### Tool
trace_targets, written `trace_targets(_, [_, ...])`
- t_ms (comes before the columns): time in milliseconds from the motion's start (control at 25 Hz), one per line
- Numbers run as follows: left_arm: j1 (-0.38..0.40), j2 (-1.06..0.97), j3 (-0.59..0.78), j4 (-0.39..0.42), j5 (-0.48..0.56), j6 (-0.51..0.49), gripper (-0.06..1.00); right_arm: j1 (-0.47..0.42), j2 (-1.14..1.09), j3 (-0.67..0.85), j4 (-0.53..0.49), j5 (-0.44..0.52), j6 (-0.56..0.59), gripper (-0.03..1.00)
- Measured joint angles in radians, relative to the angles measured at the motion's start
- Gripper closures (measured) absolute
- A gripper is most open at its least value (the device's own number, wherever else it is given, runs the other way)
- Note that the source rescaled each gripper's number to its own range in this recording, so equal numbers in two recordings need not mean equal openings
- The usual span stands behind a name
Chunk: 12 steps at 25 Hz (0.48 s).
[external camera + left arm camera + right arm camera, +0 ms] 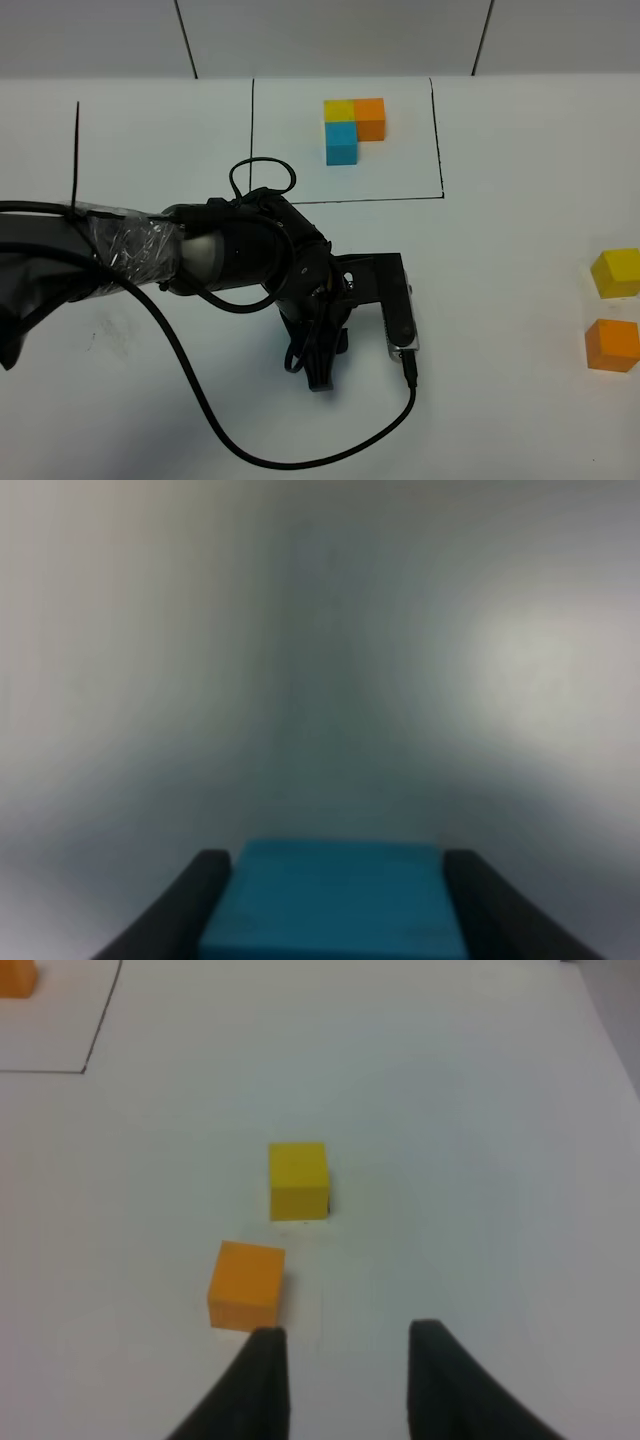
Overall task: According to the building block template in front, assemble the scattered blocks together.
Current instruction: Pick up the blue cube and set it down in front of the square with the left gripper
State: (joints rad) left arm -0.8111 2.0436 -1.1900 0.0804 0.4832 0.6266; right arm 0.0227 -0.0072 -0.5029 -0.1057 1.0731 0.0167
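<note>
The building block template (355, 125) is an L of yellow, orange and blue cubes inside a thin black drawn frame at the far middle of the table. My left gripper (320, 372) points down at mid-table. In the left wrist view the left gripper (335, 870) is shut on the sky-blue cube (335, 905), which the arm hides in the exterior high view. The loose yellow cube (615, 272) (298, 1180) and the loose orange cube (612, 345) (246, 1285) lie at the right edge. My right gripper (345, 1360) is open and empty well away from the orange cube.
A black cable (200, 400) loops from the left arm across the near table. A single black wire sticks up from the left arm at the far left. A corner of the template frame (85, 1068) shows in the right wrist view.
</note>
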Motion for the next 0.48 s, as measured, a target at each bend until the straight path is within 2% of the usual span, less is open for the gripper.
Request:
trace_targets(80, [-0.001,0.005,-0.011,0.0,0.035,0.0,0.61,0.0,0.0,0.0,0.0,0.0,0.0,0.97])
trace_targets(200, [-0.017,-0.023,-0.046,0.004,0.106,-0.002,0.11,0.0,0.0,0.0,0.0,0.0,0.0,0.97])
trace_targets(240, [-0.024,-0.042,-0.059,0.008,0.13,-0.005,0.03,0.0,0.0,0.0,0.0,0.0,0.0,0.97])
trace_targets(320, [-0.046,-0.106,-0.094,0.012,0.163,-0.007,-0.05,0.0,0.0,0.0,0.0,0.0,0.0,0.97])
trace_targets(480, [-0.076,-0.269,-0.142,0.039,0.201,-0.008,-0.04,0.0,0.0,0.0,0.0,0.0,0.0,0.97])
